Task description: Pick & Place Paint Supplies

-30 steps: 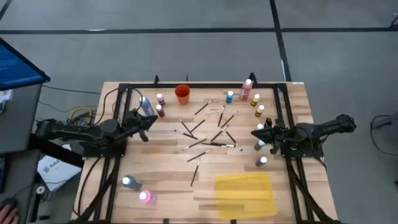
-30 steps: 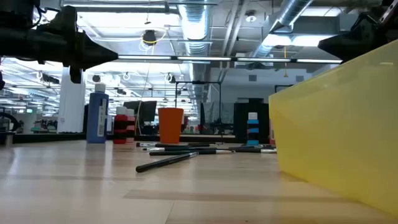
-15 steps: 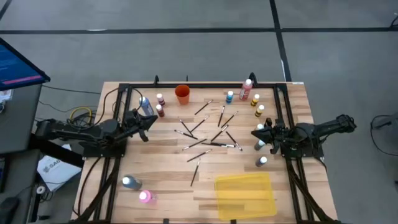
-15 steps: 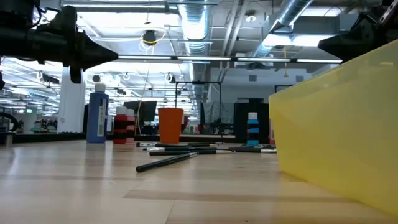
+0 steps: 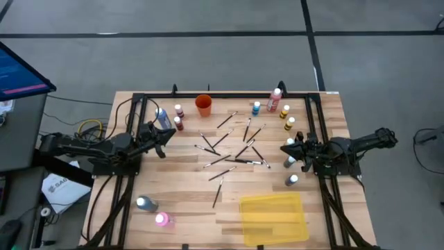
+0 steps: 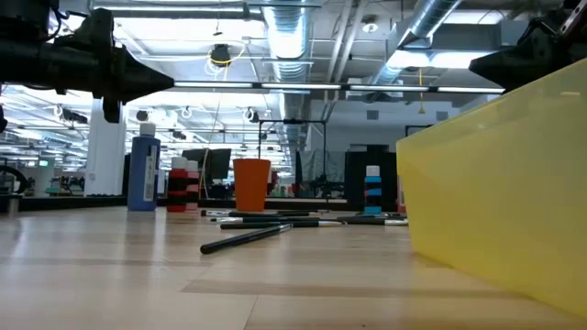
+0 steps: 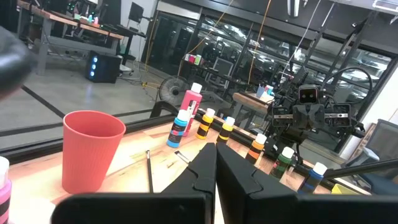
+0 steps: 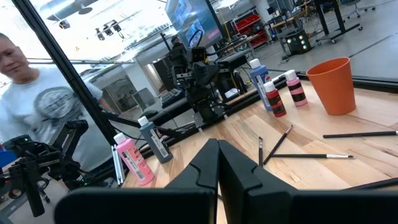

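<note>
Several thin dark paintbrushes (image 5: pixel 232 149) lie scattered flat on the middle of the wooden table. White-capped paint bottles stand upright: a blue one (image 5: pixel 164 119) and two red ones (image 5: pixel 178 122) at the far left, a pink one (image 5: pixel 275 100) and several more (image 5: pixel 289 124) at the right, a grey one (image 5: pixel 144 203) and a pink one (image 5: pixel 162 219) at the near left. My left gripper (image 5: pixel 164 144) hovers shut and empty at the left. My right gripper (image 5: pixel 284 148) hovers shut and empty at the right.
An orange cup (image 5: pixel 203 105) stands at the far middle. A deep yellow bin stands near the front right. A black frame (image 5: pixel 222 94) runs along the far edge and both sides. A person (image 8: pixel 37 93) stands beyond the table's left side.
</note>
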Controlling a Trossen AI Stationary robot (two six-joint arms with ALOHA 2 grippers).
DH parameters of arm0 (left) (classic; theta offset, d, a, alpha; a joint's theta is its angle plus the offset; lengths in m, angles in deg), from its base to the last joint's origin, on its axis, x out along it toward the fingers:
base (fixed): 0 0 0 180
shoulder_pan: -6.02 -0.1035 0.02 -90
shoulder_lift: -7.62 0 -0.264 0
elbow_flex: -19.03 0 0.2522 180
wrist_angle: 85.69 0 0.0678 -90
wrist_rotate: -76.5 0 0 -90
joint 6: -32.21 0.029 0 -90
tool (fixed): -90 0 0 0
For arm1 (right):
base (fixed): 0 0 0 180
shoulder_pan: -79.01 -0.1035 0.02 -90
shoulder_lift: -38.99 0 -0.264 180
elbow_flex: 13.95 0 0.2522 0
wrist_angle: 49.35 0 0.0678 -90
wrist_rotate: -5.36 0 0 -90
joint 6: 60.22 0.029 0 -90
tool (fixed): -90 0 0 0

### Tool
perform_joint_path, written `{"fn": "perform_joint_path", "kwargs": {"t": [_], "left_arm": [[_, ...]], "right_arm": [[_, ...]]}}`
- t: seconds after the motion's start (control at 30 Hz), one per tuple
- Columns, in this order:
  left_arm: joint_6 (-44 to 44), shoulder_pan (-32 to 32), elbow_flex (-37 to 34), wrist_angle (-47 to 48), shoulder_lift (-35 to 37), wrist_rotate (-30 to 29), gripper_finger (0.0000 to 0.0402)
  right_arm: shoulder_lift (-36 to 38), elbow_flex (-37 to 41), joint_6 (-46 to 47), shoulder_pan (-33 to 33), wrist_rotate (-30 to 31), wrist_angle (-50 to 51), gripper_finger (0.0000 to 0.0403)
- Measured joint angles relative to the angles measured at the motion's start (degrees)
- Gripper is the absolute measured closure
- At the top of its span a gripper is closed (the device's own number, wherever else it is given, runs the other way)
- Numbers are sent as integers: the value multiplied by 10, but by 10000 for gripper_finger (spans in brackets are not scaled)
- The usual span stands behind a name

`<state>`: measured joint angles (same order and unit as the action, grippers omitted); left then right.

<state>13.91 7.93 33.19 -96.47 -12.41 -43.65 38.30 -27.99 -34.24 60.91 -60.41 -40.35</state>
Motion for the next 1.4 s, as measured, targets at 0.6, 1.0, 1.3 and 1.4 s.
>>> {"fn": "perform_joint_path", "kwargs": {"t": [0.6,1.0,1.3,1.4], "left_arm": [[0,0,0,0,0,0,401],[0,0,0,0,0,0,401],[-38,0,0,-17,0,0,401],[-73,0,0,-22,0,0,401]], "right_arm": [[0,0,0,0,0,0,403],[0,0,0,0,0,0,403],[0,0,0,0,0,0,403],[0,0,0,0,0,0,403]]}}
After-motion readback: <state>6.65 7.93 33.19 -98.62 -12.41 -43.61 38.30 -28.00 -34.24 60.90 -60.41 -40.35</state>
